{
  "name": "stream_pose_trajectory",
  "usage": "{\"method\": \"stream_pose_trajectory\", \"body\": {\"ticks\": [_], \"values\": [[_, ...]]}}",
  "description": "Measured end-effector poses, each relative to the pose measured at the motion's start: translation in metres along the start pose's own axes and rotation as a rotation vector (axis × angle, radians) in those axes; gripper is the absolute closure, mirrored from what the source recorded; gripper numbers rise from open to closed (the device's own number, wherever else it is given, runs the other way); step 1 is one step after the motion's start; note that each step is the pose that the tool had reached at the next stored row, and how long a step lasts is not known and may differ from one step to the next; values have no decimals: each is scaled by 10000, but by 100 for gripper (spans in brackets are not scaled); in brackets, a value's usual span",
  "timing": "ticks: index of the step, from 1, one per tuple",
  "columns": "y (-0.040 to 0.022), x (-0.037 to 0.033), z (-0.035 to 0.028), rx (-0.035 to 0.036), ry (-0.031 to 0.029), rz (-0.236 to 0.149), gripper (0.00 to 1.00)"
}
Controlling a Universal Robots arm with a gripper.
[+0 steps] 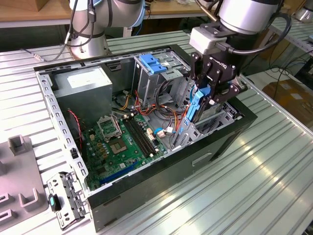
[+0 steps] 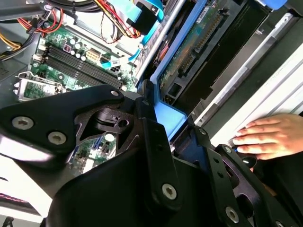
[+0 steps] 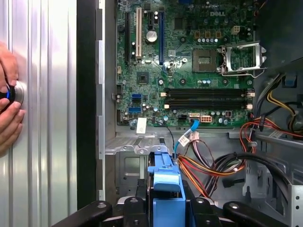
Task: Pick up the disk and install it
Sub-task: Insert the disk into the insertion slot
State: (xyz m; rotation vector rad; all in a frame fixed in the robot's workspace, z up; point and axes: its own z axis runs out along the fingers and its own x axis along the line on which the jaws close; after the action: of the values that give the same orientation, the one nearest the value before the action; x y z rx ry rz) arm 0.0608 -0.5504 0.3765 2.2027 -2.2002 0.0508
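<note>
Table (image 1: 264, 186): ribbed metal top; it carries the whole set-up.
Computer case (image 1: 195, 161): black tower lying on its side, side panel off, interior open upward.
Arm (image 1: 244, 14): comes in from the far side at the exterior view's right and reaches down over the case's end on that side.
Power supply (image 1: 85, 85): grey metal box in the far corner of the case, at the exterior view's left.
Motherboard (image 1: 122, 142): green board on the case floor, with an empty processor socket and black memory slots; also seen in the first wrist view (image 3: 189, 71).
Drive cage (image 1: 168, 81): bare metal bays at the far end of the case, with a flat blue latch plate (image 1: 155, 63) on top.
Gripper (image 1: 204, 105): black two-finger unit, clamped on the disk from both sides; in the first wrist view (image 3: 165, 201) the fingers flank the blue rail.
Disk (image 1: 195, 105): held on edge, blue rail toward the camera, partly down in the bay at the case's end on the exterior view's right. The second wrist view (image 2: 208, 42) shows its circuit-board face.
Cables (image 1: 166, 117): red, orange and yellow bundle between the motherboard and the drive cage.
Person's hand (image 3: 9, 109): rests on the table just outside the case wall, fingers on a small round object.
Bracket (image 1: 63, 196): loose metal piece on the table by the near corner of the case.
</note>
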Motion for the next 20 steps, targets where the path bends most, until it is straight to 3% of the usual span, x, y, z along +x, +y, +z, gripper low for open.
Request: {"method": "stream_pose_trajectory", "body": {"ticks": [9,12,15,16,17,18,20], "values": [[0,0,3,-2,7,-1,62],[0,0,4,-2,7,0,50],[0,-1,15,-1,4,0,50],[0,-2,40,-1,7,0,51],[0,-3,71,-1,8,0,64],[0,-4,104,-1,8,0,70],[0,-6,145,3,6,-3,76]]}}
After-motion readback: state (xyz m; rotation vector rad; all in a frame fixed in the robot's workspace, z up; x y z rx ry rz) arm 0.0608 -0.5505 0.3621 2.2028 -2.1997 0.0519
